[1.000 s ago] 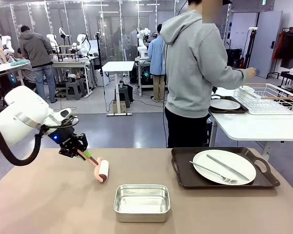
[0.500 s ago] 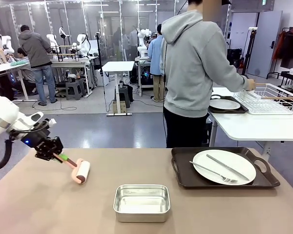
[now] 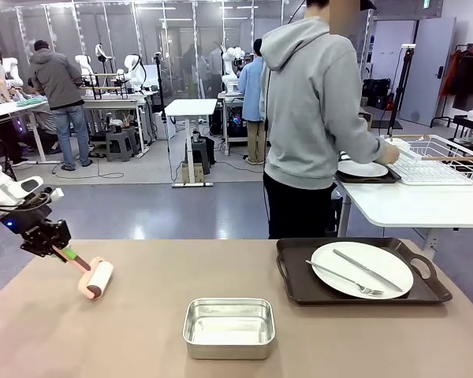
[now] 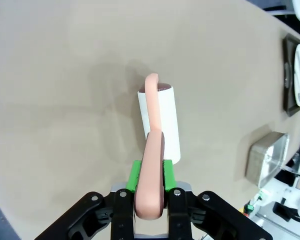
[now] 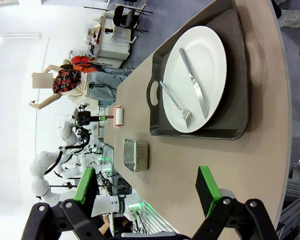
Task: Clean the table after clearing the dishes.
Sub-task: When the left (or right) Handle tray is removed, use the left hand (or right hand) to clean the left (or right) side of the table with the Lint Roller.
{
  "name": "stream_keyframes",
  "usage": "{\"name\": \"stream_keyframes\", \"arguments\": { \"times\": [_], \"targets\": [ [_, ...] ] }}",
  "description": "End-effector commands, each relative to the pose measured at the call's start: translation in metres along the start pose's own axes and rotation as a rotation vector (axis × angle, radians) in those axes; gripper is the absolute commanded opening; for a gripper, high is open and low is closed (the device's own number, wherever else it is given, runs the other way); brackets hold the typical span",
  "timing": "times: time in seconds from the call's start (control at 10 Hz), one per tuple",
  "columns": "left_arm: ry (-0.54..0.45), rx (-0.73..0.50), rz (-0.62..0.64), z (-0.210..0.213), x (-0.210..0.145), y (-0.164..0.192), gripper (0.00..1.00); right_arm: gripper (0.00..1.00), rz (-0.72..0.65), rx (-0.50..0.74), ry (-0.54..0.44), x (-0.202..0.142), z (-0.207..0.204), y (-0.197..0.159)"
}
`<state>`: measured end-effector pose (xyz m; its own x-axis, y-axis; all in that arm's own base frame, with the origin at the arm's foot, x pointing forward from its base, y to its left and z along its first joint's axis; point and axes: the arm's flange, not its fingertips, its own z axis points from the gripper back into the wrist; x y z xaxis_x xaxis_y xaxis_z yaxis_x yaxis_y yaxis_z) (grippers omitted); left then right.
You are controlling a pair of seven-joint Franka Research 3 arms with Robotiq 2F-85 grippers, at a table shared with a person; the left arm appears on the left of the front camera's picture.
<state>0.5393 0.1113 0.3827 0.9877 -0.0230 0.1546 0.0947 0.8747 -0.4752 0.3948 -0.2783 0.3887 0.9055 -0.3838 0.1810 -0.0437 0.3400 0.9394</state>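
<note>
Over the table [image 3: 142, 339], far left — left gripper [image 3: 60, 250] clamps lint roller [image 3: 97, 279].

The pan [image 3: 229, 327] sits on the table [image 3: 142, 346]. Right of the pan and behind it, a tray [image 3: 296, 268] holds a plate [image 3: 394, 264]. A fork [image 3: 343, 278] and a knife [image 3: 368, 270] lie on the plate. Left of the pan, the lint roller [image 3: 96, 279] rests on the table.

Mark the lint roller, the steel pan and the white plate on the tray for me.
lint roller [image 3: 97, 279], front view, on the white roll.
steel pan [image 3: 229, 350], front view, on its near wall.
white plate [image 3: 378, 258], front view, on its bare far part.
</note>
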Motion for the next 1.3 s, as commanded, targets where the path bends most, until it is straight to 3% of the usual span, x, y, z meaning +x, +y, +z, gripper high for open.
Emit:
{"name": "stream_keyframes", "arguments": {
  "times": [0.0,0.5,1.0,1.2],
  "targets": [
    [0.040,0.215,0.017,-0.010,-0.014,0.029,0.21,1.00,0.001,0.000,0.000,-0.001,0.000,0.003],
    [0.082,0.455,-0.012,0.031,-0.018,-0.015,0.21,1.00,0.001,0.000,0.000,-0.001,0.000,0.003],
    [0.039,0.657,-0.079,0.101,-0.012,-0.129,0.21,1.00,0.001,0.000,0.000,-0.001,0.000,0.003],
    [0.013,0.642,-0.098,0.123,-0.015,-0.163,0.21,1.00,0.001,0.000,0.000,-0.001,0.000,0.003]
  ]
}}
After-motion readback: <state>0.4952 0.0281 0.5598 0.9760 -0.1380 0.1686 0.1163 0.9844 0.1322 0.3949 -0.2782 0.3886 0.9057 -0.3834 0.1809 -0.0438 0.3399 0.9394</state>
